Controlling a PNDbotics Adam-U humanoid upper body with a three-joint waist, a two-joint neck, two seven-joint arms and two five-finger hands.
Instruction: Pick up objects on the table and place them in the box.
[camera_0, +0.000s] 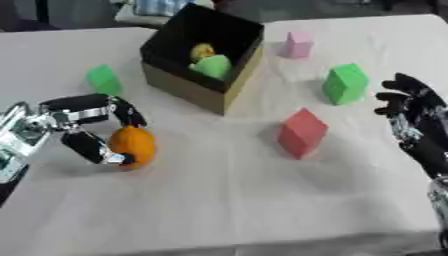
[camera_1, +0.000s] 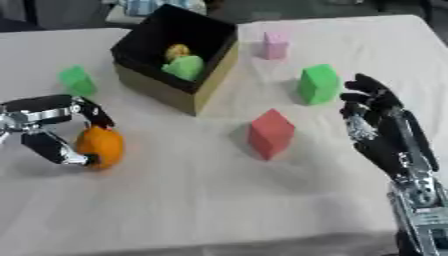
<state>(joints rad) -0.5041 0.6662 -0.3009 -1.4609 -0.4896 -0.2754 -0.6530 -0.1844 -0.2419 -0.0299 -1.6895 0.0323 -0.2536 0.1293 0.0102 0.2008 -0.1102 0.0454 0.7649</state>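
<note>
An orange round fruit (camera_0: 136, 145) lies on the white table at the left, and my left hand (camera_0: 87, 125) has its fingers and thumb curled round it. A black-lined cardboard box (camera_0: 203, 55) stands at the back centre, with a green piece (camera_0: 213, 65) and a yellow piece (camera_0: 202, 50) inside. On the table lie a red block (camera_0: 302, 132), a green block (camera_0: 345, 83) right of the box, a pink block (camera_0: 297, 44) at the back and a small green block (camera_0: 104, 79) left of the box. My right hand (camera_1: 378, 117) hovers open at the right, holding nothing.
The white tablecloth (camera_0: 219, 200) covers the table down to its front edge near the bottom. Dark furniture and a checked cloth show beyond the far edge.
</note>
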